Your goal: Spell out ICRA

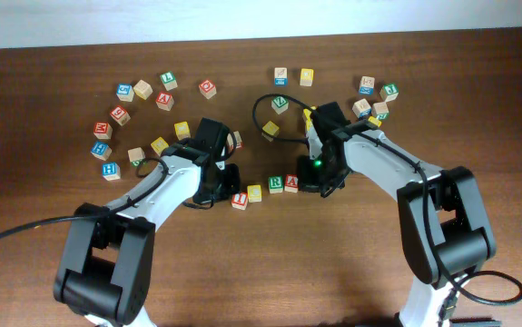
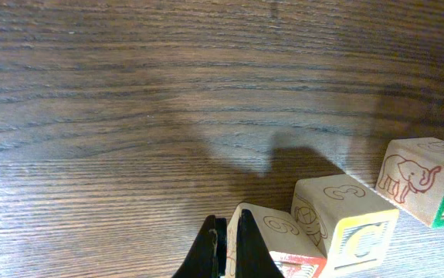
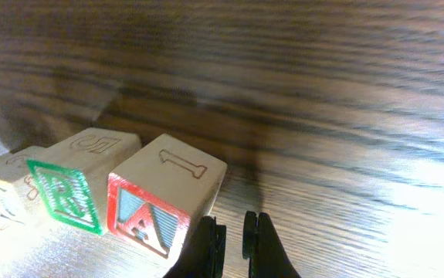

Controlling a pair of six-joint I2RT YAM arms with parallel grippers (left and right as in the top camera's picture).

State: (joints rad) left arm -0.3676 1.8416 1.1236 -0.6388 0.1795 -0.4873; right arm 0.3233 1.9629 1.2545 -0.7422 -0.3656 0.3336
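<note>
Four wooden cubes stand in a row in the overhead view: red I (image 1: 240, 200), yellow C (image 1: 254, 193), green R (image 1: 276, 184), red A (image 1: 290, 183). My left gripper (image 2: 228, 249) is shut, low over the table, with its right finger against the left side of the I cube (image 2: 279, 243). Beside that cube are the C cube (image 2: 347, 220) and the R cube (image 2: 428, 185). My right gripper (image 3: 233, 241) is shut with nothing between its jaws, just right of the A cube (image 3: 152, 205). The R cube (image 3: 69, 193) stands to the A cube's left.
Loose letter cubes lie scattered at the back left (image 1: 142, 91), back middle (image 1: 281, 103) and back right (image 1: 374, 95). A black cable (image 1: 261, 109) loops behind the right arm. Both arms reach in from the near edge.
</note>
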